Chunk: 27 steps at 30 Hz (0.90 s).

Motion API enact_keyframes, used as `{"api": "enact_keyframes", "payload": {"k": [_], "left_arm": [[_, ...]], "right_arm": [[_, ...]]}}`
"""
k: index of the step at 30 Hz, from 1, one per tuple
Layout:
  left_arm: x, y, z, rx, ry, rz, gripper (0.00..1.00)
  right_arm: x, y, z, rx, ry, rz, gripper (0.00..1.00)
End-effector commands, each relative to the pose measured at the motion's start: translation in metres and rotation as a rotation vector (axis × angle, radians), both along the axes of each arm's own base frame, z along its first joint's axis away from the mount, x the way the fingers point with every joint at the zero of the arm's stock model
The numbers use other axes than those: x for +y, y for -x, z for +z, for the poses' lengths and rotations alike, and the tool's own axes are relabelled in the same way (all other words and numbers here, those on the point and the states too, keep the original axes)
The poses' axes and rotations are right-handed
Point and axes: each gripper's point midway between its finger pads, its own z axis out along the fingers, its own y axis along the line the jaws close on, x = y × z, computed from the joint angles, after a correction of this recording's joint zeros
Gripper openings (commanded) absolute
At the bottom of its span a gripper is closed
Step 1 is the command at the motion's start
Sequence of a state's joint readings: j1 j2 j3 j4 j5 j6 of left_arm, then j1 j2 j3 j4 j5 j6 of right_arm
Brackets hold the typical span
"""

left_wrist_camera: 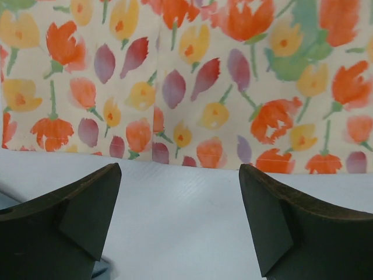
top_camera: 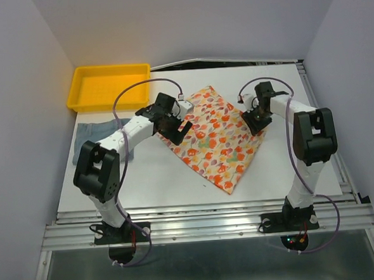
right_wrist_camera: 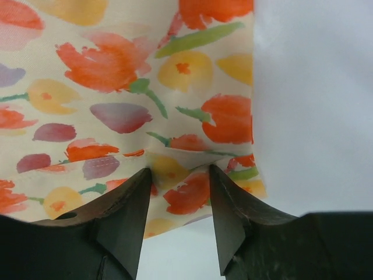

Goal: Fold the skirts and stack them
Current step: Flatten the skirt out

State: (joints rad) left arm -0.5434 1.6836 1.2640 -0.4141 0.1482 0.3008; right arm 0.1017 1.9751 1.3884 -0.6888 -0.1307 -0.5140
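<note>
The cream floral skirt (top_camera: 218, 138) lies flat on the white table, turned like a diamond. My left gripper (top_camera: 177, 130) is at its left edge, open and empty; in the left wrist view (left_wrist_camera: 179, 169) the jaws stand wide over bare table just short of the skirt's hem (left_wrist_camera: 192, 87). My right gripper (top_camera: 257, 120) is at the skirt's right corner; in the right wrist view (right_wrist_camera: 179, 170) the jaws are partly open and straddle a puckered corner of the floral skirt (right_wrist_camera: 145, 87). The light blue-grey skirt (top_camera: 96, 130) lies at the far left, partly hidden under my left arm.
A yellow plastic tray (top_camera: 109, 69) stands at the back left of the table (top_camera: 145, 180). Grey walls close in on both sides. A metal rail runs along the near edge by the arm bases.
</note>
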Motion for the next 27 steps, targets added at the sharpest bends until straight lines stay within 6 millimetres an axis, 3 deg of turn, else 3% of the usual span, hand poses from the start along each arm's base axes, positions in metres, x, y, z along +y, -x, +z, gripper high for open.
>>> {"api": "enact_keyframes", "payload": {"k": [1,3,4,8,9,10,12,13,15,18,19,21,22,27], "left_arm": [[0.005,-0.021,-0.003,0.075,0.074,0.024,0.93],[0.004,-0.034,-0.002,0.071,0.084,0.029,0.92],[0.005,-0.040,-0.012,0.082,0.068,0.039,0.91],[-0.002,-0.056,-0.033,0.114,0.052,0.041,0.88],[-0.005,-0.064,-0.045,0.125,0.038,0.034,0.88],[-0.003,-0.068,-0.052,0.133,0.013,0.038,0.86],[-0.006,-0.082,-0.054,0.121,0.005,0.029,0.85],[-0.004,-0.084,-0.068,0.140,-0.020,0.010,0.83],[-0.008,-0.092,-0.073,0.141,-0.023,-0.008,0.83],[-0.016,-0.103,-0.070,0.130,-0.007,-0.025,0.82],[-0.018,-0.102,-0.075,0.146,-0.002,-0.033,0.82],[-0.024,-0.105,-0.073,0.145,0.008,-0.046,0.81],[-0.027,-0.103,-0.078,0.165,0.010,-0.055,0.80],[-0.047,-0.084,-0.082,0.195,0.019,-0.098,0.78]], "right_arm": [[0.007,0.121,-0.036,0.374,0.047,0.143,0.50],[0.023,0.142,-0.029,0.414,0.024,0.190,0.50],[0.042,0.160,-0.021,0.446,-0.009,0.233,0.50],[0.090,0.188,0.008,0.512,-0.136,0.326,0.55],[0.109,0.197,0.020,0.544,-0.247,0.377,0.58],[0.115,0.212,0.035,0.624,-0.307,0.380,0.59],[0.135,0.212,0.063,0.630,-0.437,0.432,0.61],[0.146,0.222,0.085,0.679,-0.538,0.434,0.61],[0.163,0.208,0.110,0.595,-0.624,0.462,0.61],[0.174,0.180,0.117,0.482,-0.622,0.429,0.59],[0.175,0.153,0.112,0.393,-0.584,0.389,0.57],[0.175,0.123,0.100,0.314,-0.547,0.316,0.52],[0.172,0.098,0.092,0.238,-0.519,0.269,0.50],[0.166,0.049,0.064,0.123,-0.433,0.136,0.37]]}}
